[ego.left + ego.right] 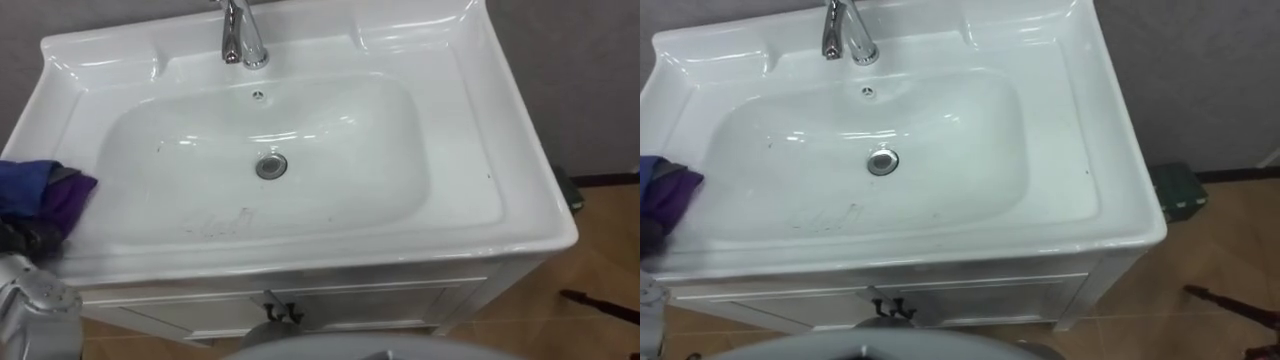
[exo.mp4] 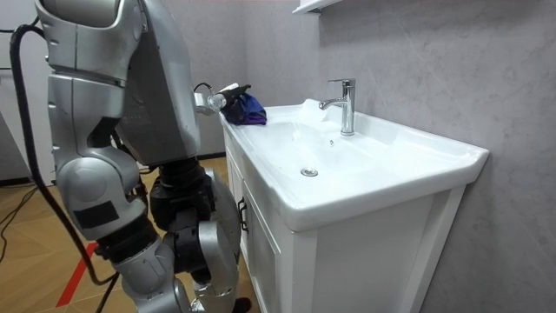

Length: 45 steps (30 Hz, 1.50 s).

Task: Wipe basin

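Basin white w/ faint scuffs, grey wall behind; left hand open by purple cloth on rim.

White cabinet — two doors, with a pair of dark handles at its top centre. Chrome tap — upright, above the cabinet's back edge. Dark green box — on the wooden floor right of the cabinet, against the grey wall. White shelf — high above the cabinet.
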### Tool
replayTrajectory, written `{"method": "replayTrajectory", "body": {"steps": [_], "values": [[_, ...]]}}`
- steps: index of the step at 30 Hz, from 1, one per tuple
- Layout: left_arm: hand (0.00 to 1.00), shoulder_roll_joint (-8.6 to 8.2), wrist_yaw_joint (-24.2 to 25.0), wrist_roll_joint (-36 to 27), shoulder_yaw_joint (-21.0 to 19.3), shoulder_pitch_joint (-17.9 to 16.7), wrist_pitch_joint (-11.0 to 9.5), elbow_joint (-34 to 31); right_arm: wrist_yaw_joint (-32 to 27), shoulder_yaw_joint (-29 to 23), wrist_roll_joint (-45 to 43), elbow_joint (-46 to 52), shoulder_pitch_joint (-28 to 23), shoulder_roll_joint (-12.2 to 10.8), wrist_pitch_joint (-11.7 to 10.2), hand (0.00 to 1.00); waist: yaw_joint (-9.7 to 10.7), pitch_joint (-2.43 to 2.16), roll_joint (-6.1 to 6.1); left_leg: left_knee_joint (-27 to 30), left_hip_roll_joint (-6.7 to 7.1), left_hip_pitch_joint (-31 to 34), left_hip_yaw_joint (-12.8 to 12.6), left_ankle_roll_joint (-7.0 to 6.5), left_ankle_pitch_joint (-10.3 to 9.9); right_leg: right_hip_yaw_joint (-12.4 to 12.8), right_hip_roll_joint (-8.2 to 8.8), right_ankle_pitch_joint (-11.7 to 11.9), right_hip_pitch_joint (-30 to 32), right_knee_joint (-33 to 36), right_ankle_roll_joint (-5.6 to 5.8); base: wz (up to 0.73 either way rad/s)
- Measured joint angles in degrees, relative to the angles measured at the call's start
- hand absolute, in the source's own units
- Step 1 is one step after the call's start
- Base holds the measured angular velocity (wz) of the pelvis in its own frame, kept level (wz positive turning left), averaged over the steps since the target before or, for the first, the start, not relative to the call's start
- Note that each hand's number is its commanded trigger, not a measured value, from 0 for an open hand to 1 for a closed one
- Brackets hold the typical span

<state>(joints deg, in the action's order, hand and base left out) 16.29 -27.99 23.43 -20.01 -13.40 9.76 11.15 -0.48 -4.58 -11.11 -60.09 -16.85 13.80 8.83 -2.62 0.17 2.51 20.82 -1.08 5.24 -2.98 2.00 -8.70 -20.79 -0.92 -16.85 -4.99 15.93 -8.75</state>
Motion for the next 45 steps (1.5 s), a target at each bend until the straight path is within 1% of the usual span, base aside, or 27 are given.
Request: {"method": "replayTrajectory", "body": {"steps": [2, 4, 5, 6, 8, 10, 14, 16, 19, 22, 25, 30, 31, 33, 35, 37, 38, 40, 41, 42, 43, 44, 45], "values": [[0.0, -0.32, 0.4, -3.8, 0.1, 0.2, -1.0, -2.2, 0.0, 0.1, 0.0, 0.0, 0.6, -0.3, 0.0, 0.0, 0.8, 0.01, 0.01, 0.0, 0.0, 0.0, -0.2, -0.02, 0.0, -0.2, 0.02, 0.0, 0.0, 0.0, 0.07, 0.02], [0.0, -0.61, 1.6, -7.6, 1.0, 0.6, -1.9, -3.5, 0.0, 1.0, 0.1, 0.0, 1.0, -0.4, 0.0, 0.0, 1.0, 0.02, 0.03, -0.2, 0.0, -0.1, -0.2, -0.03, 0.0, -0.1, 0.05, -0.1, 0.0, 0.0, 0.1, 0.0], [0.0, -0.7, 2.0, -8.2, 1.2, 0.8, -2.1, -3.6, 0.0, 1.0, 0.3, 0.0, 1.1, -0.4, 0.0, 0.0, 1.1, 0.01, 0.0, -0.2, 0.05, -0.1, -0.2, -0.02, 0.0, -0.1, 0.05, -0.1, 0.0, -0.1, 0.1, 0.0], [0.0, -1.31, 2.4, -8.9, 1.7, 1.3, -2.1, -4.1, -0.1, 1.2, 1.2, -0.5, 1.3, -0.4, 0.0, 0.0, 1.1, 0.03, -0.1, -0.3, 0.32, -0.1, -0.1, -0.02, 0.0, -0.1, 0.05, -0.1, 0.0, -0.1, 0.11, 0.0], [0.0, -2.05, 3.4, -10.3, 2.7, 1.9, -2.4, -4.8, -0.1, 1.4, 2.3, -2.0, 1.9, -0.4, 0.0, 0.0, 0.9, 0.09, -0.11, -0.3, 0.38, 0.0, -0.1, -0.03, 0.0, -0.1, 0.06, -0.1, 0.1, -0.1, 0.15, 0.0], [0.0, -2.22, 4.9, -10.8, 3.4, 2.5, -2.6, -5.0, -0.1, 1.9, 2.6, -3.0, 2.2, -0.5, 0.0, 0.0, 0.9, 0.07, -0.19, -0.3, 0.39, 0.0, -0.1, -0.03, 0.0, -0.1, 0.06, -0.1, 0.1, -0.1, 0.19, 0.0], [0.0, -2.38, 8.0, -12.9, 3.3, 2.8, -2.9, -9.7, 0.2, 2.2, 2.5, -4.3, 2.2, -0.7, 0.1, 0.0, 0.7, 0.15, -0.34, -0.4, 0.39, 0.1, -0.2, -0.04, 0.0, -0.1, 0.07, -0.1, 0.2, -0.1, 0.19, 0.0], [0.0, -2.38, 9.2, -14.0, 3.2, 3.1, -3.9, -11.5, 0.7, 2.2, 2.2, -4.3, 1.8, -0.7, 0.0, 0.0, 0.7, 0.14, -0.33, -0.6, 0.38, 0.0, -0.2, -0.03, 0.0, 0.1, 0.05, -0.1, 0.2, -0.1, 0.19, 0.0], [0.0, -2.38, 10.2, -14.2, 3.1, 4.1, -4.0, -11.8, 0.7, 2.2, 2.0, -4.3, 1.8, -0.7, 0.1, 0.0, 0.6, 0.1, -0.37, -0.6, 0.31, 0.0, -0.7, -0.04, 0.0, 0.2, 0.04, -0.1, 0.2, -0.1, 0.19, -0.01], [0.0, -2.38, 10.9, -14.2, 3.0, 4.2, -4.0, -11.8, 0.7, 2.2, 2.0, -4.2, 1.7, -0.7, 0.6, 0.0, 0.6, 0.07, -0.39, -0.6, 0.25, -0.1, -1.0, -0.04, 0.0, 0.3, 0.03, -0.1, 0.2, -0.1, 0.18, 0.0], [0.0, -2.38, 10.9, -14.1, 2.1, 4.2, -4.0, -11.8, 0.7, 2.2, 2.0, -4.2, 1.8, -0.7, 0.6, 0.0, 0.6, 0.07, -0.39, -0.6, 0.26, 0.0, -1.0, -0.04, 0.0, 0.3, 0.02, -0.1, 0.3, -0.1, 0.18, 0.0], [0.0, -2.22, 8.3, -13.7, -0.1, 4.3, -4.0, -12.1, 0.5, 2.1, 2.0, -4.2, 1.9, -0.7, 0.5, 0.0, 0.5, 0.04, -0.34, -0.5, 0.31, -0.1, -0.6, -0.05, 0.0, 0.2, 0.02, -0.1, 0.2, -0.1, 0.17, 0.0], [0.0, -2.07, 7.8, -13.7, -0.6, 4.3, -4.0, -12.6, 0.5, 2.1, 2.0, -4.2, 1.7, -0.7, 0.6, 0.0, 0.4, -0.04, -0.2, -0.5, 0.31, -0.1, -0.5, -0.05, 0.0, 0.2, 0.02, -0.1, 0.2, -0.1, 0.17, 0.0], [0.0, -2.03, 6.5, -13.7, -1.1, 4.3, -4.0, -13.4, 0.4, 2.1, 2.0, -4.2, 1.6, -0.7, 0.6, 0.0, 0.4, -0.02, -0.23, -0.5, 0.39, -0.1, -0.2, -0.05, 0.0, 0.3, 0.02, -0.1, 0.2, -0.1, 0.17, 0.0], [0.0, -2.04, 5.8, -13.7, -2.0, 4.3, -4.0, -14.1, 0.4, 2.0, 2.0, -4.1, 1.6, -0.8, 0.6, 0.0, 0.1, -0.05, -0.13, -0.6, 0.43, -0.2, -0.1, -0.05, 0.0, 0.3, 0.02, -0.1, 0.0, -0.1, 0.17, 0.0], [0.0, -2.04, 4.7, -13.7, -3.3, 4.3, -4.1, -15.5, 0.4, 1.5, 2.0, -4.1, 1.6, -0.9, 0.6, 0.0, -0.6, -0.14, -0.02, -0.8, 0.44, -0.4, -0.1, -0.05, 0.0, 0.3, 0.03, -0.1, 0.0, -0.2, 0.17, 0.0], [0.0, -2.03, 3.7, -13.7, -4.5, 4.3, -4.1, -17.0, 0.4, 1.1, 2.0, -4.1, 1.5, -1.0, 0.6, 0.0, -1.1, -0.24, 0.21, -1.0, 0.47, -0.5, 0.0, -0.05, 0.0, 0.3, 0.03, -0.1, -0.1, -0.2, 0.16, 0.0], [0.0, -1.92, 1.6, -13.7, -7.1, 4.5, -4.9, -18.3, 0.4, 0.8, 1.5, -3.9, 1.1, -0.9, 0.6, 0.0, -1.8, -0.23, 0.29, -1.1, 0.5, -0.7, -0.1, -0.05, 0.0, 0.3, 0.04, -0.1, -0.2, -0.2, 0.16, 0.0], [0.0, -1.72, 0.3, -13.7, -8.8, 5.3, -5.4, -18.3, 0.3, 0.7, 1.4, -3.7, 0.8, -0.9, 0.6, 0.0, -2.5, -0.21, 0.49, -1.3, 0.52, -0.8, -0.1, -0.05, 0.0, 0.3, 0.05, -0.1, -0.3, -0.2, 0.16, 0.0], [0.0, -1.58, -1.1, -13.7, -11.0, 5.8, -5.8, -18.3, 0.3, 0.5, 1.2, -3.6, 0.6, -0.9, 0.6, 0.0, -2.9, -0.03, 0.72, -1.5, 0.56, -1.1, -0.1, -0.05, 0.0, 0.4, 0.06, -0.1, -0.4, -0.2, 0.16, 0.0], [0.0, -1.55, -1.7, -13.7, -12.1, 5.8, -6.0, -18.3, 0.3, 0.4, 1.2, -3.3, 0.5, -0.9, 0.6, 0.0, -3.1, 0.03, 0.81, -1.5, 0.58, -1.1, -0.1, -0.05, 0.0, 0.4, 0.07, -0.1, -0.4, -0.2, 0.16, 0.0], [0.0, -1.46, -2.7, -13.7, -13.6, 5.8, -6.1, -18.3, 0.2, 0.4, 1.2, -2.2, 0.4, -0.8, 0.6, 0.0, -3.6, 0.13, 1.01, -1.5, 0.62, -1.2, 0.0, -0.05, 0.0, 0.4, 0.09, -0.1, -0.5, -0.3, 0.17, 0.0], [0.0, -1.34, -3.7, -13.7, -14.6, 5.8, -6.1, -18.3, 0.2, 0.4, 1.3, -1.7, 0.0, -0.8, 0.5, 0.0, -4.3, 0.12, 1.39, -1.4, 0.69, -1.1, 0.0, -0.05, 0.0, 0.3, 0.13, -0.1, -0.5, -0.3, 0.19, 0.03]]}}
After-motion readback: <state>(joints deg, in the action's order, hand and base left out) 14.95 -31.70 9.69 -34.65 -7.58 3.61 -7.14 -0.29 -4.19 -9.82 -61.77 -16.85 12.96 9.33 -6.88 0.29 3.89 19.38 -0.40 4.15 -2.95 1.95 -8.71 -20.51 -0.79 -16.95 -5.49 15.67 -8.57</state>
